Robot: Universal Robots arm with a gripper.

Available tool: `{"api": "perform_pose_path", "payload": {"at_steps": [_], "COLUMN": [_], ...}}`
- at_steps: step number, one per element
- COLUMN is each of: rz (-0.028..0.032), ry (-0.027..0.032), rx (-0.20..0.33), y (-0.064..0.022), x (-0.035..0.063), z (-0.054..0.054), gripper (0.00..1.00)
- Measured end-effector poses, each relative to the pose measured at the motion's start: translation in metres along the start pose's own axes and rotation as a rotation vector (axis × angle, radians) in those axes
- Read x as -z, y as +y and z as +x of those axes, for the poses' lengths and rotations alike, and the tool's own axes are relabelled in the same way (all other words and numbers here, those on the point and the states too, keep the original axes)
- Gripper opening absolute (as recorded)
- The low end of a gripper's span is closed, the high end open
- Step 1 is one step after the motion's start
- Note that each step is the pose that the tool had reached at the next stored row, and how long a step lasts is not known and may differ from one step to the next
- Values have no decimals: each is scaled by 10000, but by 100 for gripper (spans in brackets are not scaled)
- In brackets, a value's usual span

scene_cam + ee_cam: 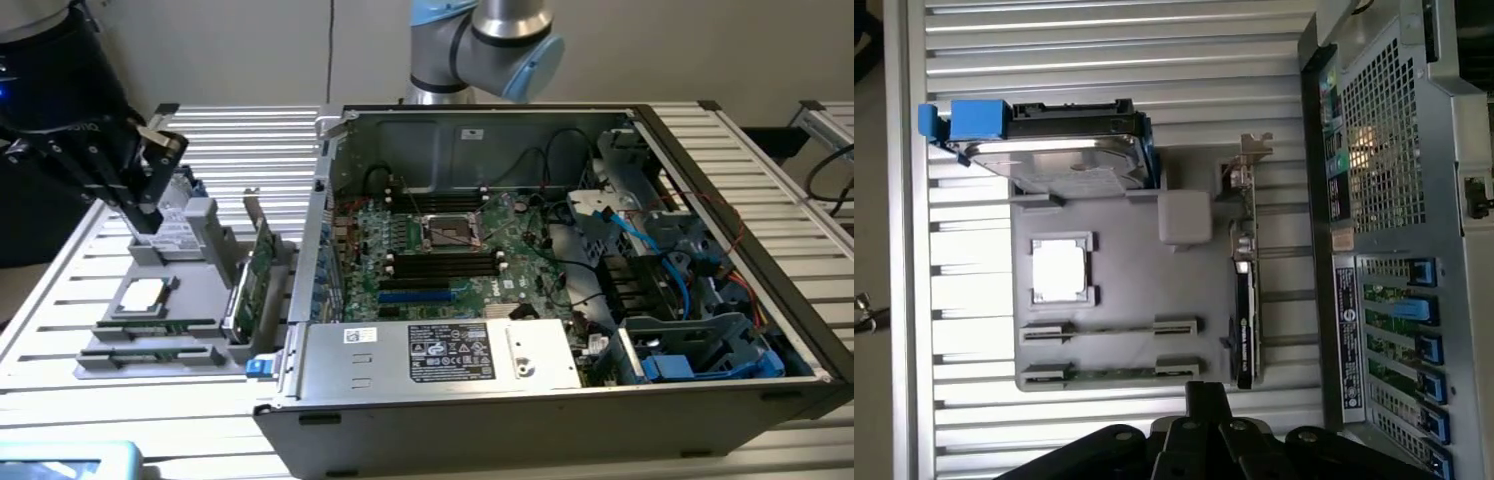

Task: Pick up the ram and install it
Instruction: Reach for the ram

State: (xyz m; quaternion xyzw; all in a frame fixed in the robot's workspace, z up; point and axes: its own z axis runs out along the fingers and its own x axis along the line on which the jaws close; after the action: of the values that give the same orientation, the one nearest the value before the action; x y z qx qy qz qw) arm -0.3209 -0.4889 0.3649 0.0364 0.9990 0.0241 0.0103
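The ram (1109, 375), a long, thin green circuit-board stick, sits on edge in a clip holder at the front of a flat grey plastic tray (1124, 285). Its long axis runs along that edge, across the exterior view from left to right, crosswise to the upright green expansion card (1244, 320) near one end. A square silver processor chip (1061, 270) lies just behind it. The black gripper (1202, 402) hangs above the tray, jaws clenched on nothing, clear of the ram. An open grey metal computer case (534, 420) stands beside the tray.
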Motion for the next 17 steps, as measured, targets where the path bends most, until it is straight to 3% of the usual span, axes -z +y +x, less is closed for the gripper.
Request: {"api": "perform_pose_path", "payload": {"at_steps": [10, 14, 17], "rz": [4, 8, 10], "ry": [66, 124, 127], "rx": [-2, -4, -5], "y": [-44, -50, -50], "x": [-164, -179, -179], "z": [307, 347, 348], "gripper": [11, 11, 11]}}
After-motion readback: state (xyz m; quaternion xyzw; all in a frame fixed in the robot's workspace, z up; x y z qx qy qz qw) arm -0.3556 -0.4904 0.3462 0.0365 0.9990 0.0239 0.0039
